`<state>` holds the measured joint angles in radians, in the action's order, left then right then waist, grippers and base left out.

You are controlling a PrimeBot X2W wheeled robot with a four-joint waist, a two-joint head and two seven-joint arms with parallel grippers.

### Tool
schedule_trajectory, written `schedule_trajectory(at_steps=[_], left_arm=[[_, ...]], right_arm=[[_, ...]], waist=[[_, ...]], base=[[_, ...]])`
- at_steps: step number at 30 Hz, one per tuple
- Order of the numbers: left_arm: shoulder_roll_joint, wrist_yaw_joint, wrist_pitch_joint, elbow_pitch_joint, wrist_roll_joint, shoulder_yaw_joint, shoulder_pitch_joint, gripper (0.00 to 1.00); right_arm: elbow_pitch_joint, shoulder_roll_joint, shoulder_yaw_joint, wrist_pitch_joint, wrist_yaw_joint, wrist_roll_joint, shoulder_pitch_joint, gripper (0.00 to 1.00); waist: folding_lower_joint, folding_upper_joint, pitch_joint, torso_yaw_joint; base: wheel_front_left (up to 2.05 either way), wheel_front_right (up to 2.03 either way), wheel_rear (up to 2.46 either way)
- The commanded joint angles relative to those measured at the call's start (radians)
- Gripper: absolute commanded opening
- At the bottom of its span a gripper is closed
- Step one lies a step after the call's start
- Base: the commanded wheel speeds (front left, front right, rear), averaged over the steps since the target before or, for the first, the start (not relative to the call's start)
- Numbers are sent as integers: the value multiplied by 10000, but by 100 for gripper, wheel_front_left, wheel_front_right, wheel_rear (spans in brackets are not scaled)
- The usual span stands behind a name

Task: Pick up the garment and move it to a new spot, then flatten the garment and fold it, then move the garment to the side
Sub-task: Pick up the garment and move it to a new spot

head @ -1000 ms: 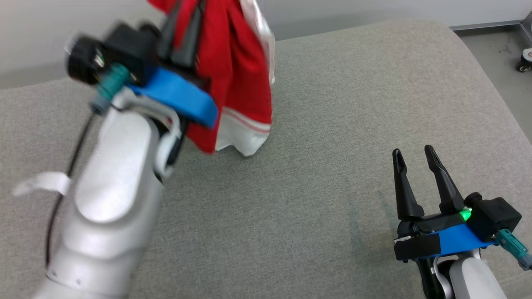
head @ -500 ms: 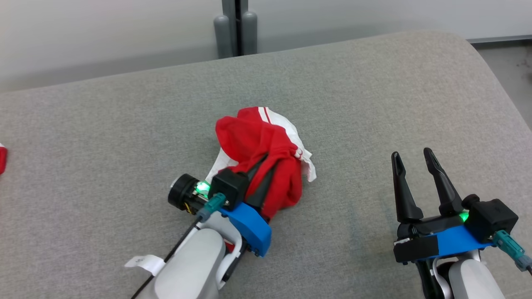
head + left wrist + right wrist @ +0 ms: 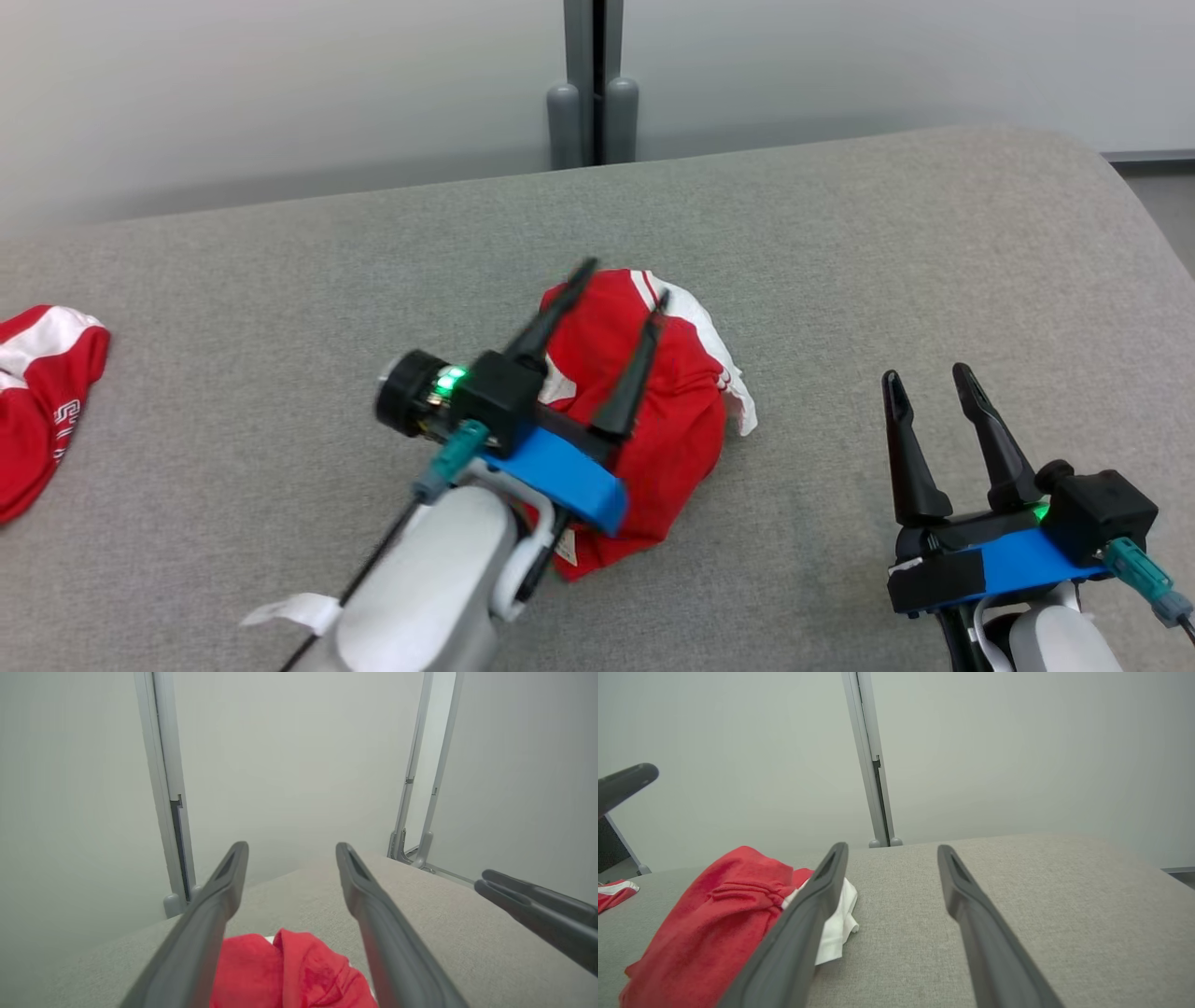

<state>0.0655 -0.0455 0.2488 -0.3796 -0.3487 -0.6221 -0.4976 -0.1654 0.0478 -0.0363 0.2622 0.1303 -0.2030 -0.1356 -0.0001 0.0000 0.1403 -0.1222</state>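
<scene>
Left gripper gapes wide over the crumpled garment; right gripper, wide at 3 o'clock. Best pinch 2 corners, spread.

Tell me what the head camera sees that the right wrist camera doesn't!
Head view adds: the left arm's pale forearm, green light and blue mount. Right wrist view adds: a gathered waistband and a slanted grey leg at far left. Both share: the red-and-white garment on the grey cushion, another red garment off to the left, the grey post, and the open left gripper and right gripper.
</scene>
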Motion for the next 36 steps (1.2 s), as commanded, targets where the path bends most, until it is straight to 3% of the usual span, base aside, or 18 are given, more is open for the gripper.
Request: schedule_trajectory(at_steps=[1, 8, 15, 24, 36], left_arm=[[181, 96, 53, 77, -44, 163, 5, 100], [1085, 754, 163, 597, -294, 1485, 649, 100], [1767, 1082, 173, 1222, -336, 2683, 1673, 100], [1854, 1224, 175, 1798, -313, 3841, 3184, 100], [1643, 840, 177, 1581, -4, 4468, 4320, 100]], right_arm=[[-3, 46, 13, 39, 9, 49, 74, 100], [-41, 46, 202, 39, 7, 177, 227, 100], [-193, 47, 312, 39, 9, 307, 429, 100], [-254, 47, 352, -109, 7, 419, 655, 100], [-266, 48, 373, -409, 7, 470, 1027, 100]], waist=[[1, 0, -17, 36], [1, 0, -271, 417], [1, 0, -585, 828], [1, 0, -955, 1161], [1, 0, -1260, 1323]], base=[[0, 0, 0], [0, 0, 0], [0, 0, 0], [0, 0, 0], [0, 0, 0]])
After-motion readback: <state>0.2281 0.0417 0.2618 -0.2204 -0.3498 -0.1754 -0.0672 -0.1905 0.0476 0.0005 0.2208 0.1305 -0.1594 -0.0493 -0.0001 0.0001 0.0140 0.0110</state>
